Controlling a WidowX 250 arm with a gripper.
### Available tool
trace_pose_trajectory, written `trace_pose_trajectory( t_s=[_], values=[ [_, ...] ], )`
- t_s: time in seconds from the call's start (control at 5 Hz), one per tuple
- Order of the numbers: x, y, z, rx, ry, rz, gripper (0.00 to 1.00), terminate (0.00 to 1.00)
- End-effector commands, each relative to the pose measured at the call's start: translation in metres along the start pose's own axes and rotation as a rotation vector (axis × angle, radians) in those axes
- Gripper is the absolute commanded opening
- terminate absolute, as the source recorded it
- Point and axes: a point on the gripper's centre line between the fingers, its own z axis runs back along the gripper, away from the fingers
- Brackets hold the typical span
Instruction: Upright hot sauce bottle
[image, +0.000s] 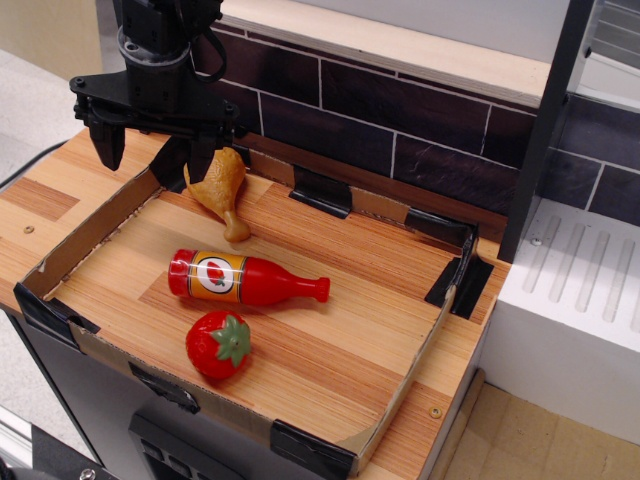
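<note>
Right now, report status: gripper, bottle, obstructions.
Gripper open, empty, above tray's back-left corner. Hot sauce bottle on its side mid-tray, neck pointing right. Chicken drumstick behind it, strawberry in front; neither touching.

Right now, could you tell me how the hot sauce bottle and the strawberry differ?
The hot sauce bottle is long and narrow-necked; the strawberry is short and rounded. The bottle carries an orange label with a white oval; the strawberry has green leaves. The bottle lies on its side, farther back than the strawberry. Both are glossy red toys inside the cardboard-walled tray.
</note>
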Motion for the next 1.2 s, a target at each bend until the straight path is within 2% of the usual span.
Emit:
trace_pose_trajectory(
  t_s=[0.0, 0.2, 0.6, 0.8, 1.0],
  values=[
    [0.000, 0.000, 0.000, 0.000, 0.000, 0.000, 1.00, 0.00],
    [-0.004, -0.015, 0.012, -0.039, -0.033, -0.247, 1.00, 0.00],
    [-0.022, -0.056, 0.040, -0.175, -0.058, -0.736, 1.00, 0.00],
    [-0.037, -0.076, 0.046, -0.253, -0.031, -0.986, 1.00, 0.00],
    [-0.053, -0.088, 0.046, -0.291, -0.059, -1.233, 1.00, 0.00]
  ],
)
